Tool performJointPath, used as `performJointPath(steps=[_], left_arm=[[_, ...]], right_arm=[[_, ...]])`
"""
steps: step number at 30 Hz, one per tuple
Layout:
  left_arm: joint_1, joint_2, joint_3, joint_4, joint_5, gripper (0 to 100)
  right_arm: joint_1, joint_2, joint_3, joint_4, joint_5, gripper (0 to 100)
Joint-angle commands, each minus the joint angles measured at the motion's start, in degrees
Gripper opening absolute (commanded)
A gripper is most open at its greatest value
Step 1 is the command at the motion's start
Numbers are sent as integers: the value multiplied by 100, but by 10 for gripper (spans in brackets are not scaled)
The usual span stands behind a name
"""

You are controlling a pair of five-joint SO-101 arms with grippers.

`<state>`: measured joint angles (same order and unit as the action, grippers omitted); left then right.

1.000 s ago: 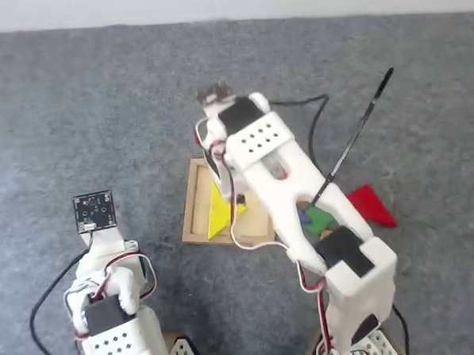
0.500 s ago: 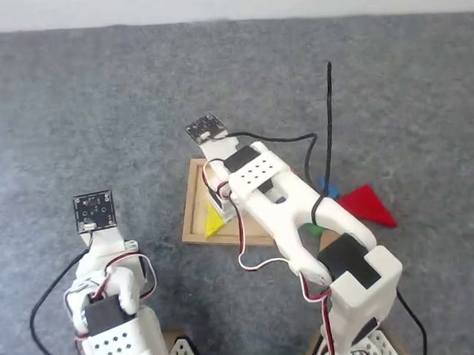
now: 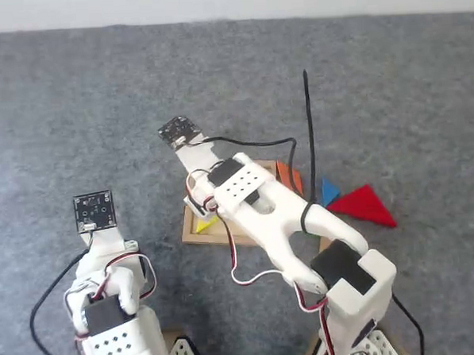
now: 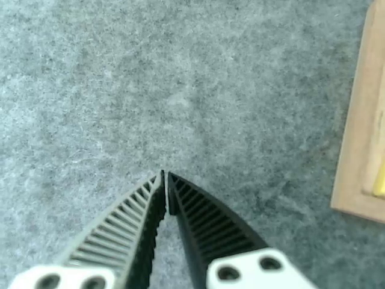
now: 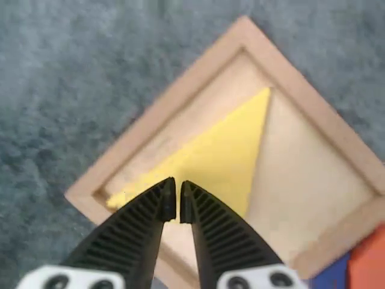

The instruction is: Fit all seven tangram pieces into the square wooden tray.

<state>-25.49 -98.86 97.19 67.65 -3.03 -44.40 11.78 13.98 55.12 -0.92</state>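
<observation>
The right arm stretches from its base at the near right out to the left and away. It is bent over the square wooden tray and covers most of it. Its tool points down into the tray. The ribbed black jaws are drawn together to a hairline slit and have hold of nothing. The tips hover over the flat yellow triangle piece.

The left arm sits folded over its own base at the near left, well apart from the tray. Its tool is aimed down at the grey carpeted table. Its jaws are closed tip to tip and empty.

The tray lies flat near the middle of the table. The yellow triangle lies flat inside it, on the left half of the floor. The long side runs near to far, at a slant to the left wall and closest to it at the near end. The square corner points right, toward the tray's middle. One sharp tip reaches toward the near left corner.

Just beyond the tray's right wall lie an orange piece and a small blue triangle. A larger red triangle lies farther right, and its long axis runs left to right.
</observation>
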Motion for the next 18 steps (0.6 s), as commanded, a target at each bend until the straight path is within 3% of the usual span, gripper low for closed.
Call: performJointPath(steps=[1, 5, 12, 18], left_arm=[[-35, 26, -92, -97, 0, 12], [-35, 26, -92, -97, 0, 12], [-35, 26, -92, -97, 0, 12], [-35, 26, -92, -97, 0, 12]], right_arm=[[488, -804, -352, 743, 695, 15], [532, -787, 176, 769, 1776, 16], [277, -22, 519, -576, 1837, 14], [31, 295, 149, -708, 1837, 15]])
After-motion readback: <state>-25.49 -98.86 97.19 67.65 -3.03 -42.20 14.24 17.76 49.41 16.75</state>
